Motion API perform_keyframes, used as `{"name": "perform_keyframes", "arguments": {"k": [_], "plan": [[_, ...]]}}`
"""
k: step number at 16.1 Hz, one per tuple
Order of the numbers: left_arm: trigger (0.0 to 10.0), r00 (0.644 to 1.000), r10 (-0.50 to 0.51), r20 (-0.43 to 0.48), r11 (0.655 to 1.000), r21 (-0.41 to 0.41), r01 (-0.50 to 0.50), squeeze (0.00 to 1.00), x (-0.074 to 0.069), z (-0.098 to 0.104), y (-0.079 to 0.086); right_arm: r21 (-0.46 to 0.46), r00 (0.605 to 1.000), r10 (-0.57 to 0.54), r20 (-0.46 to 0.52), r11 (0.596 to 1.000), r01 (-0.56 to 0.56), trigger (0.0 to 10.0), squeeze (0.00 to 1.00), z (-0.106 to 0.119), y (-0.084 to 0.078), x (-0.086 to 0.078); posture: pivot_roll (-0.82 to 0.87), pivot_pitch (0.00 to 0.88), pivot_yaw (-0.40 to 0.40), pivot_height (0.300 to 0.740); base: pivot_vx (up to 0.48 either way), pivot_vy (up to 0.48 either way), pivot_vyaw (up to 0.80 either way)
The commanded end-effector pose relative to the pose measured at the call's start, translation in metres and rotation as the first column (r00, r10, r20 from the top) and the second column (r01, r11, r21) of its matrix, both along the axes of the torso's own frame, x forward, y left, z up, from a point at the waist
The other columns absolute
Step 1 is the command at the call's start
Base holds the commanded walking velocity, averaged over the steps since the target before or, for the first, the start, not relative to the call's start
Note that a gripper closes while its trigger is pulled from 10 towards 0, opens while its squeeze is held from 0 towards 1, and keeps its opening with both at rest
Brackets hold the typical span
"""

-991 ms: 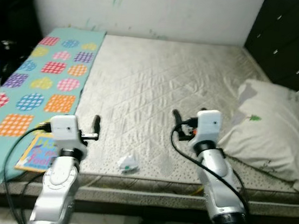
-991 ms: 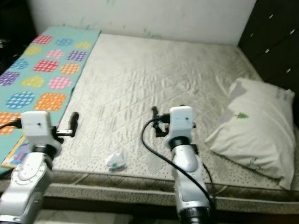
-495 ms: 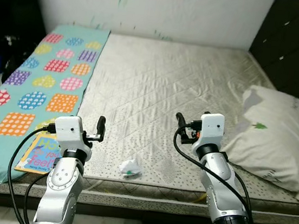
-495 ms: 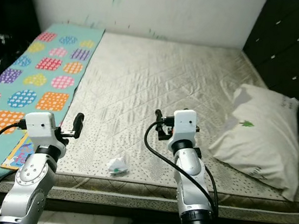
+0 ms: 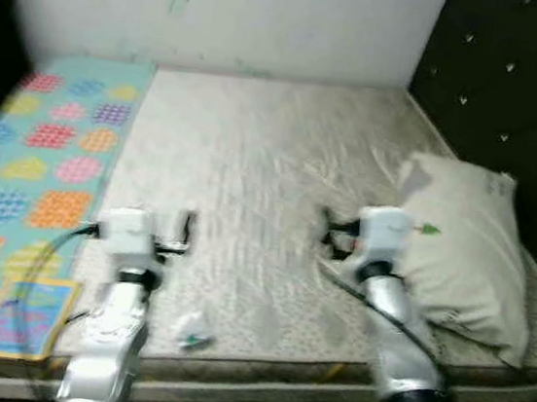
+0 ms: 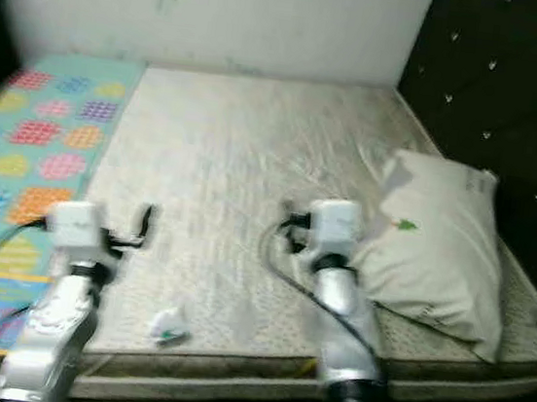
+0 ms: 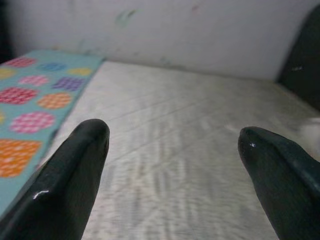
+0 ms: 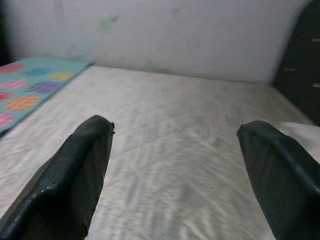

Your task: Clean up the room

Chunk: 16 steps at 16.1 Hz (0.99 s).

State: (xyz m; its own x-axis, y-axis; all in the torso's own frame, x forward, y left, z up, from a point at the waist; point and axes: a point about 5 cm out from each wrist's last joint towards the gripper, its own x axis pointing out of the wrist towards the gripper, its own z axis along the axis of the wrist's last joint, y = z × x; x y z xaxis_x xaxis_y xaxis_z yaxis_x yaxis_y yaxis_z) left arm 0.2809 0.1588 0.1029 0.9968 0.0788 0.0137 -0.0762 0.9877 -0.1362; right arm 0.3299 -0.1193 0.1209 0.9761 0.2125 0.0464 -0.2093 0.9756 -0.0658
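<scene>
Nearest, at the bed's (image 5: 254, 160) front edge, lie one crumpled wrapper (image 5: 192, 333) and one picture book (image 5: 14, 316) (the book on the patterned blanket (image 5: 30, 147)). Two arms reach forward over the mattress: the left hand (image 7: 175, 150) above the wrapper's side, the right hand (image 8: 175, 145) near the middle, each with fingers spread wide and holding nothing. One pillow (image 5: 459, 244) lies farther right, beside the dark headboard (image 5: 517, 94).

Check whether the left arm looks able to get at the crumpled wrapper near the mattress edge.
Probably yes. The crumpled wrapper lies on bare mattress just beside the left arm, with nothing between; the left pincer is open and empty above it.
</scene>
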Motion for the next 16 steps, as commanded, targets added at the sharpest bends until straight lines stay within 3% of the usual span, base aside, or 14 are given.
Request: {"name": "perform_keyframes", "arguments": {"k": [1, 6, 9, 16], "plan": [[10.0, 1.0, 0.0, 0.006, 1.0, -0.007, 0.0, 0.0, 0.0, 0.002, -0.002, 0.0, 1.0, -0.018, 0.004, 1.0, 0.018, 10.0, 0.0, 0.001, -0.007, 0.0, -0.01, 0.044, -0.001, 0.74, 0.0, 0.0, 0.0], [10.0, 0.999, 0.027, -0.041, 0.999, 0.019, -0.026, 0.0, -0.007, -0.009, 0.01, -0.001, 1.0, -0.023, -0.006, 1.0, 0.023, 10.0, 0.0, -0.003, -0.009, -0.002, -0.01, 0.038, -0.004, 0.74, 0.0, 0.0, 0.0], [10.0, 0.997, 0.045, -0.057, 0.999, -0.024, -0.047, 0.0, -0.004, -0.01, 0.008, 0.009, 1.0, -0.017, -0.01, 1.0, 0.017, 10.0, 0.0, -0.003, -0.008, -0.001, -0.01, 0.03, -0.006, 0.74, 0.0, 0.0, 0.0], [10.0, 0.999, 0.017, -0.04, 1.0, -0.025, -0.018, 0.0, -0.004, -0.008, 0.003, -0.009, 1.0, -0.013, -0.011, 1.0, 0.013, 10.0, 0.0, -0.004, -0.009, -0.001, -0.02, 0.029, -0.008, 0.74, 0.0, 0.426, 0.0]]}}
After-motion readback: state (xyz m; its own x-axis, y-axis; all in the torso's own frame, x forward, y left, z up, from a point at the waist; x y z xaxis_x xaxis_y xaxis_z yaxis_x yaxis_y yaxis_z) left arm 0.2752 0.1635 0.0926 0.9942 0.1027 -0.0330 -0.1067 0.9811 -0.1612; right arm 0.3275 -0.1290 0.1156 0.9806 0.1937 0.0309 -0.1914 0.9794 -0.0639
